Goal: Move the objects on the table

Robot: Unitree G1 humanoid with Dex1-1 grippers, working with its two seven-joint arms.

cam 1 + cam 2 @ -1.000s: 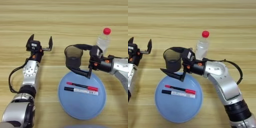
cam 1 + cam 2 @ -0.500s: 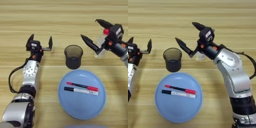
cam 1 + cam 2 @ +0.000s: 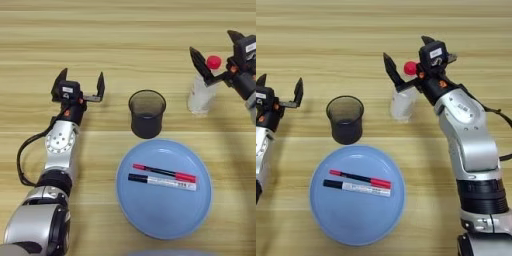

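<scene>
Right gripper [image 3: 406, 60], fingers spread wide and empty, brackets the clear red-capped plastic bottle [image 3: 402, 102], ungrasped. Left gripper [image 3: 80, 85] idles, gaping. White marker [image 3: 162, 182] and slim black pen [image 3: 164, 172] already lie on the round blue plate [image 3: 200, 210]; dark translucent cup [image 3: 147, 113] remains.

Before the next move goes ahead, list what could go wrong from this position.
1. The right gripper, open, hangs right at the red cap of the upright plastic bottle; a slightly off approach could tip it over.
2. The dark cup stands close to the blue plate's far rim, so a sweeping arm might knock it onto the marker and pen.
</scene>
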